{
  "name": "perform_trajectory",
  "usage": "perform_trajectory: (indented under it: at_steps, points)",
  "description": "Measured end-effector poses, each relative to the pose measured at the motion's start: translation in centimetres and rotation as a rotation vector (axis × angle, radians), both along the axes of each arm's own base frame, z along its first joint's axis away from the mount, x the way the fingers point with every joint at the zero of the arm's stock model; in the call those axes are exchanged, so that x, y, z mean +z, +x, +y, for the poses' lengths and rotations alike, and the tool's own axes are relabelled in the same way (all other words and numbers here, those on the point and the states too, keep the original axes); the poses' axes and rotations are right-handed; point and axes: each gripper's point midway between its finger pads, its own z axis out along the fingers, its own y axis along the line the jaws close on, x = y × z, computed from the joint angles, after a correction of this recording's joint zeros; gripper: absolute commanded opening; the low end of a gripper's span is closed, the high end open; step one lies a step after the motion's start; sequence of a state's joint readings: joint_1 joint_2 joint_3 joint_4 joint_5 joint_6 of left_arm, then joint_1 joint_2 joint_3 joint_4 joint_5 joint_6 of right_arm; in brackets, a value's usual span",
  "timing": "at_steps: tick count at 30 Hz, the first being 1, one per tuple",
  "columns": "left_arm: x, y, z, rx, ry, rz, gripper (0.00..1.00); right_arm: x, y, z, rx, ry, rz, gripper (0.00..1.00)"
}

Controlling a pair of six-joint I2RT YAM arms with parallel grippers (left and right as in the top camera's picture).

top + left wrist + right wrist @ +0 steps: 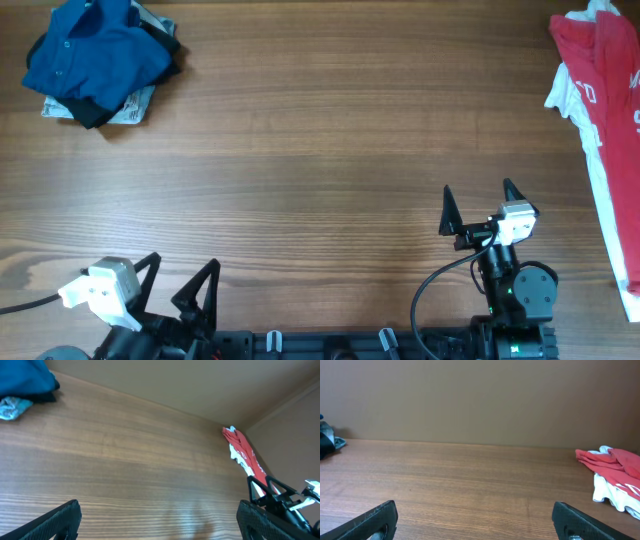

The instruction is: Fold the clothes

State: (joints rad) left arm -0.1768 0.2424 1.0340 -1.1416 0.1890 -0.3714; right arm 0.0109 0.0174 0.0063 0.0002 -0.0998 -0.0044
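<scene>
The royal-blue shirt (95, 50) lies crumpled on a pile at the table's far left corner, over a black garment (95, 112) and a pale patterned one. Its edge shows in the left wrist view (25, 377). My left gripper (180, 285) is open and empty at the near left edge, far from the pile; its fingers frame bare wood in its wrist view (159, 520). My right gripper (478, 205) is open and empty at the near right, also over bare wood (475, 520).
A red-and-white garment (600, 110) lies along the table's right edge, also in the left wrist view (242, 452) and the right wrist view (612, 472). The wooden table (320, 170) spans the middle. A brown wall stands behind it.
</scene>
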Motion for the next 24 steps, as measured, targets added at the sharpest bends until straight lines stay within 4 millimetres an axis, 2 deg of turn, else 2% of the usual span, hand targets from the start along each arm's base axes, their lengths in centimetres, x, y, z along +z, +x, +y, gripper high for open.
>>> perform_trajectory:
  at_steps: [4, 9, 12, 16, 17, 19, 21, 24]
  points:
    - [-1.6, 0.3, 0.1, 0.021, -0.018, 0.056, 1.00, 0.0, 0.0, 0.0, 0.000, 0.000, 0.000, 1.00]
    - [-5.6, 4.9, -0.3, 0.048, -0.037, -0.009, 1.00, 0.0, 0.0, 0.0, -0.001, 0.000, 0.000, 1.00]
    - [-7.0, 7.1, -0.7, 0.038, -0.055, -0.108, 1.00, 0.0, 0.0, -0.1, -0.004, 0.000, 0.000, 1.00]
    - [-11.3, 9.8, -0.9, 0.037, -0.029, -0.137, 1.00, 0.0, 0.0, -0.1, -0.004, 0.000, -0.002, 1.00]
    - [-12.9, 10.3, -0.7, 0.048, -0.020, -0.118, 1.00, 0.0, 0.0, -0.1, -0.004, 0.000, -0.002, 1.00]
    - [-14.3, 10.6, -0.3, 0.065, -0.010, -0.102, 1.00, 0.0, 0.0, -0.1, -0.004, 0.000, -0.002, 1.00]
    - [-14.6, 10.8, 0.1, 0.081, 0.010, -0.129, 1.00, 0.0, 0.0, -0.1, -0.004, 0.000, -0.002, 1.00]
    - [-13.7, 11.2, 0.2, 0.071, 0.066, -0.217, 1.00, 0.0, 0.0, -0.1, -0.004, 0.000, -0.002, 1.00]
